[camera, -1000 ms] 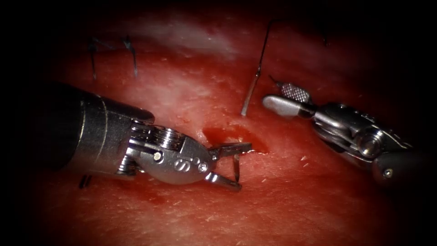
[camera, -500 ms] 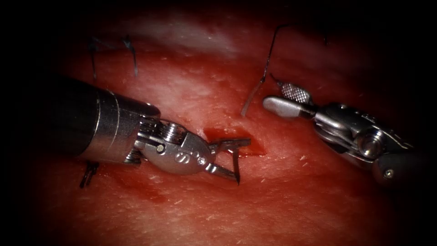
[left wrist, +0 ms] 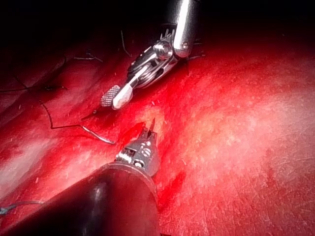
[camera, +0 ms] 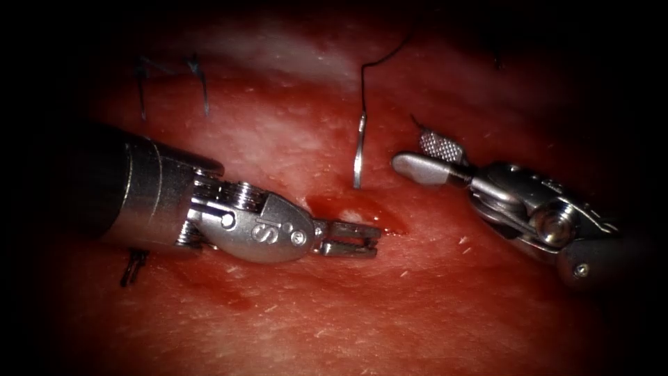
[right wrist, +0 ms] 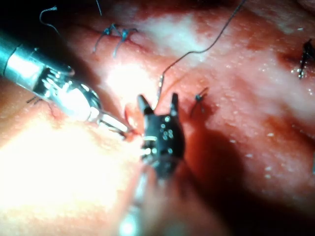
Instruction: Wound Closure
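Endoscope view: left tool (camera: 351, 239) lies just left of the cut (camera: 362, 211). Its jaws are closed down to a thin slit, tips at the cut's lower edge. They pinch a short dark bit at the tips that looks like the point end of the needle (camera: 358, 154), though it is hard to see. The rest of the needle stands up out of the tissue (camera: 431, 313) just beyond the left jaws, on the far side of the cut, with its lower part buried. The tail end is up, and the thread (camera: 379, 61) runs from it up and to the right into the dark.

Right tool (camera: 412, 153) is on the right of the cut with its jaws wide apart, gripping nothing. Its tips are just right of the needle shaft, not touching. Red fluid (camera: 327, 205) pools in the cut between the two sets of jaws. Cut ends of thread (camera: 200, 85) sit well beyond the left tool, on the left, and another is under its shaft.

Left wrist view: left tool's jaws (left wrist: 147, 130) are nearly closed at the cut. The needle (left wrist: 98, 135) lies between them and the right tool's spread jaws (left wrist: 115, 98).

Right wrist view: right tool's jaws (right wrist: 157, 102) are spread. The needle (right wrist: 160, 87) rises just past them, the thread (right wrist: 206, 46) trails away, and the left tool's tips (right wrist: 115, 125) are close beside.
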Controlling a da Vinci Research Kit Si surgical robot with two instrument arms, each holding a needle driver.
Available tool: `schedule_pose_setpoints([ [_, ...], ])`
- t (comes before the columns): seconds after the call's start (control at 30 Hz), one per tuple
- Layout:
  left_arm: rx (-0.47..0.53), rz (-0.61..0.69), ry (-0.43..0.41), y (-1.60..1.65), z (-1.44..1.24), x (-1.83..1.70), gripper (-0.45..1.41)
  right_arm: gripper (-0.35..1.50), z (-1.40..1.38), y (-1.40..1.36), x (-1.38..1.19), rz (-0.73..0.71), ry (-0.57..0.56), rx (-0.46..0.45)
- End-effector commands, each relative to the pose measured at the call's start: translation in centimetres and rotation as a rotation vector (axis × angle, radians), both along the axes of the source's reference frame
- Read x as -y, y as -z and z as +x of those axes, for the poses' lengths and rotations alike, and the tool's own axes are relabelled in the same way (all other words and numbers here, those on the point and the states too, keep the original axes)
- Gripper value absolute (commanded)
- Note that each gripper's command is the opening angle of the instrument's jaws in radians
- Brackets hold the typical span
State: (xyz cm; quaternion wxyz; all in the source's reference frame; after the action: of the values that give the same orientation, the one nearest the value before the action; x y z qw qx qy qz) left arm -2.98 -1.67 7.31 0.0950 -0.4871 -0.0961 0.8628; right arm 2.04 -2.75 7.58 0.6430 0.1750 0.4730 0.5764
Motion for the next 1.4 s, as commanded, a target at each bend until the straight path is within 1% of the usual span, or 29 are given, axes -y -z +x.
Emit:
schedule_pose_setpoints([
  [0.03,0.020,0.054,0.017,-0.03,-0.05,0.04,-0.45,0.36,0.07,-0.03,0.03,0.001,0.004,-0.004],
  [0.23,0.142,0.272,0.112,0.19,-0.06,0.07,-0.45,0.31,0.06,-0.03,0.04,0.002,0.009,-0.008],
  [0.27,0.195,0.361,0.136,0.37,-0.07,0.05,-0.45,0.22,0.06,-0.02,0.05,0.002,0.010,-0.009],
  [0.4,0.229,0.422,0.143,0.58,-0.06,0.06,-0.45,0.16,0.06,-0.02,0.05,0.003,0.014,-0.013],
  [0.43,0.256,0.462,0.150,0.77,-0.07,0.06,-0.45,0.07,0.06,-0.02,0.06,0.014,0.017,-0.027],
  [0.5,0.264,0.472,0.151,0.83,-0.08,0.06,-0.45,0.04,0.06,-0.01,0.07,0.019,0.014,-0.028],
  [0.53,0.279,0.479,0.148,0.94,-0.09,0.06,-0.45,-0.05,0.06,-0.01,0.08,0.030,0.026,-0.032],
  [0.57,0.285,0.484,0.145,1.01,-0.10,0.06,-0.45,-0.26,0.06,-0.01,0.09,0.035,0.036,-0.030],
  [0.6,0.288,0.489,0.141,1.06,-0.09,0.05,-0.45,-0.35,0.07,-0.01,0.10,0.042,0.047,-0.018],
  [0.63,0.289,0.492,0.143,1.12,-0.09,0.04,-0.45,-0.35,0.07,-0.01,0.11,0.047,0.075,0.004],
  [0.67,0.284,0.469,0.148,1.17,-0.09,0.02,-0.45,-0.35,0.06,-0.01,0.11,0.036,0.101,0.017],
  [0.7,0.273,0.405,0.153,1.26,-0.07,-0.03,-0.45,-0.35,0.05,0.00,0.11,-0.008,0.153,0.035],
  [0.87,0.248,0.326,0.140,1.34,-0.01,-0.05,-0.45,-0.35,-0.02,0.03,0.06,-0.053,0.194,0.033],
  [0.9,0.211,0.267,0.125,1.35,0.02,-0.06,-0.45,-0.35,-0.09,0.05,0.03,-0.050,0.198,0.029],
  [0.93,0.195,0.232,0.118,1.36,0.03,-0.08,-0.45,-0.35,-0.12,0.07,0.02,-0.048,0.201,0.027],
  [0.97,0.180,0.145,0.100,1.38,0.04,-0.14,-0.45,-0.35,-0.19,0.11,-0.02,-0.057,0.205,0.020],
  [1.0,0.172,0.096,0.090,1.39,0.04,-0.18,-0.45,-0.35,-0.21,0.13,-0.04,-0.073,0.212,0.017],
  [1.03,0.172,0.096,0.090,1.39,0.04,-0.18,-0.45,-0.35,-0.21,0.13,-0.04,-0.073,0.212,0.017],
  [1.07,0.159,0.032,0.076,1.41,0.03,-0.24,-0.45,-0.35,-0.23,0.15,-0.06,-0.095,0.219,0.013],
  [1.1,0.150,-0.042,0.053,1.42,0.02,-0.33,-0.45,-0.35,-0.27,0.19,-0.09,-0.163,0.260,0.023],
  [1.13,0.150,-0.042,0.053,1.42,0.02,-0.33,-0.45,-0.35,-0.27,0.19,-0.09,-0.163,0.260,0.023],
  [1.17,0.139,-0.076,0.042,1.42,0.01,-0.37,-0.45,-0.35,-0.28,0.22,-0.11,-0.174,0.263,0.040],
  [1.2,0.122,-0.142,0.034,1.42,0.00,-0.42,-0.45,-0.35,-0.31,0.28,-0.16,-0.195,0.249,0.061],
  [1.23,0.122,-0.142,0.034,1.42,0.00,-0.42,-0.45,-0.35,-0.31,0.28,-0.16,-0.195,0.249,0.061],
  [1.27,0.109,-0.165,0.033,1.42,-0.01,-0.43,-0.45,-0.35,-0.32,0.30,-0.17,-0.195,0.251,0.049],
  [1.3,0.081,-0.215,0.034,1.42,-0.04,-0.46,-0.45,-0.35,-0.32,0.33,-0.13,-0.190,0.289,-0.021],
  [1.33,0.072,-0.235,0.031,1.41,-0.05,-0.47,-0.45,-0.35,-0.31,0.34,-0.12,-0.188,0.298,-0.057],
  [1.37,0.072,-0.235,0.031,1.41,-0.05,-0.47,-0.45,-0.35,-0.31,0.34,-0.12,-0.188,0.298,-0.057],
  [1.4,0.051,-0.272,0.027,1.40,-0.09,-0.48,-0.45,-0.35,-0.29,0.35,-0.08,-0.163,0.295,-0.120],
])
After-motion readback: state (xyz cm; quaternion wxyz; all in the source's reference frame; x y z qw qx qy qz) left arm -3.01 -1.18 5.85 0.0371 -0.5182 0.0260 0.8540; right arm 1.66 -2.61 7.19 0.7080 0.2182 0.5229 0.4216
